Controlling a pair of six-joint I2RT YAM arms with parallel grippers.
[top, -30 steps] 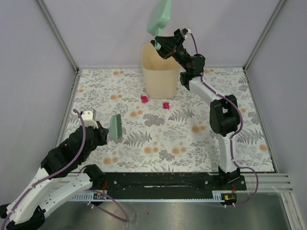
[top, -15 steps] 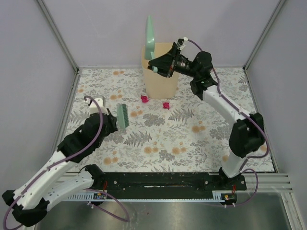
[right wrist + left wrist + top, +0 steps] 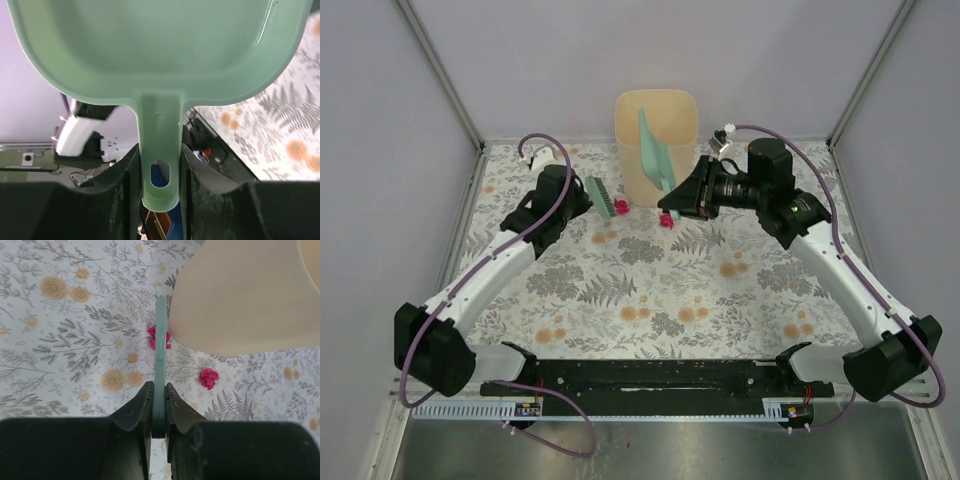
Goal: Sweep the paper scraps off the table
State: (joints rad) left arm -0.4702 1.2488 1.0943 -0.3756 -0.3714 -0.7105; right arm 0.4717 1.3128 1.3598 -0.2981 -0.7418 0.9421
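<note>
Two magenta-red paper scraps lie on the table (image 3: pixel 740 300) just in front of the bin: one (image 3: pixel 620 207) (image 3: pixel 159 336) and another (image 3: pixel 667 219) (image 3: pixel 209 378). My left gripper (image 3: pixel 582 195) (image 3: pixel 159 390) is shut on the green brush (image 3: pixel 598 194) (image 3: pixel 160 355), whose head sits right beside the left scrap. My right gripper (image 3: pixel 682 198) (image 3: pixel 160 165) is shut on the handle of the mint-green dustpan (image 3: pixel 655 150) (image 3: pixel 160 45). The pan stands steeply tilted in front of the bin, its low end near the right scrap.
A beige bin (image 3: pixel 658 130) (image 3: pixel 245 295) stands at the far middle of the table. Metal rails (image 3: pixel 460 230) frame the cloth, with grey walls behind. The arm bases and a black bar (image 3: pixel 650 375) run along the near edge.
The left arm swung the brush from the near left up to the scrap by the bin. The right arm brought the dustpan down from above the bin to just in front of it.
</note>
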